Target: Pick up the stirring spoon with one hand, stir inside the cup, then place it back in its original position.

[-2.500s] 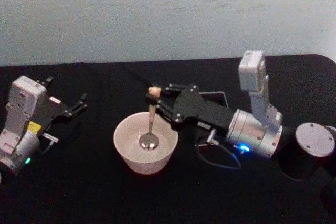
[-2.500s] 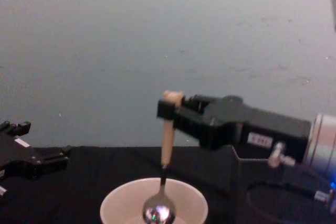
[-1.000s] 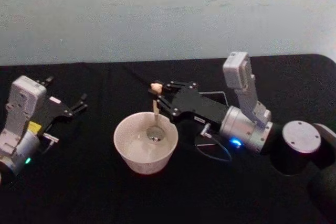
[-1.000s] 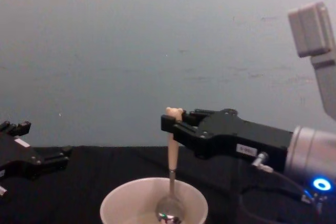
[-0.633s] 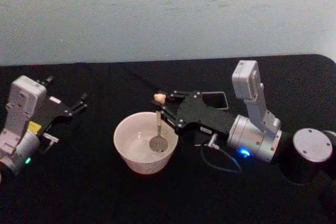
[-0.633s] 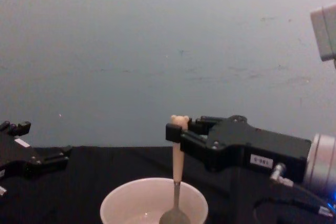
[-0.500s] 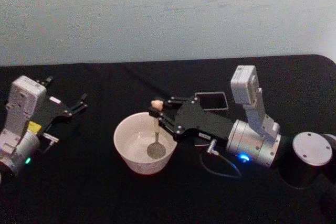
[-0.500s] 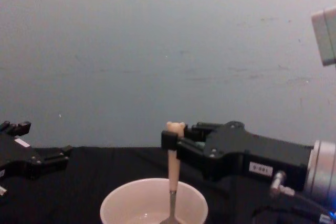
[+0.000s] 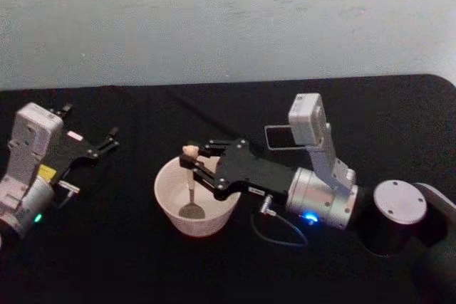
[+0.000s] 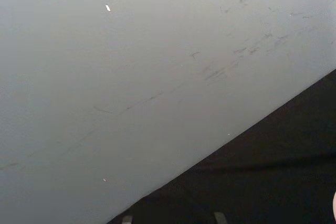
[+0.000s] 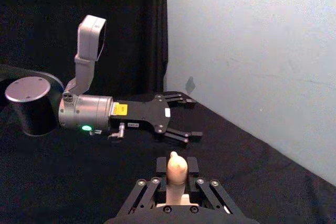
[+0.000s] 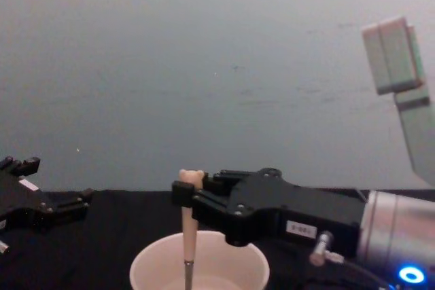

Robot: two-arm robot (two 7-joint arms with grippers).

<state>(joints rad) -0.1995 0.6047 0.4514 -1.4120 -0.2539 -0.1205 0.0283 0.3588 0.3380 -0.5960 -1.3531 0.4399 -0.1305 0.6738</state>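
Black cloth covers the table, and a pale wall closes it off at 12 o'clock. We see the cup, wide and cream-white, standing upright a little toward 7 o'clock from the middle of the cloth.

The right gripper reaches in over the cup's rim from 4 o'clock. Its black fingers are clamped on the cream handle of the stirring spoon, just under the tiny bear head. The spoon hangs nearly upright. Its grey metal shaft runs down into the cup, and its bowl sits low inside, near the middle and slightly toward 7 o'clock. We cannot tell whether the bowl touches the bottom.

At 2 o'clock from the cup lies the dark square holder, flat on the cloth and partly hidden by the right arm's wrist camera.

The left gripper is parked well apart at 9 o'clock from the cup. Its fingers are spread wide with nothing between them, and they point toward 2 o'clock.
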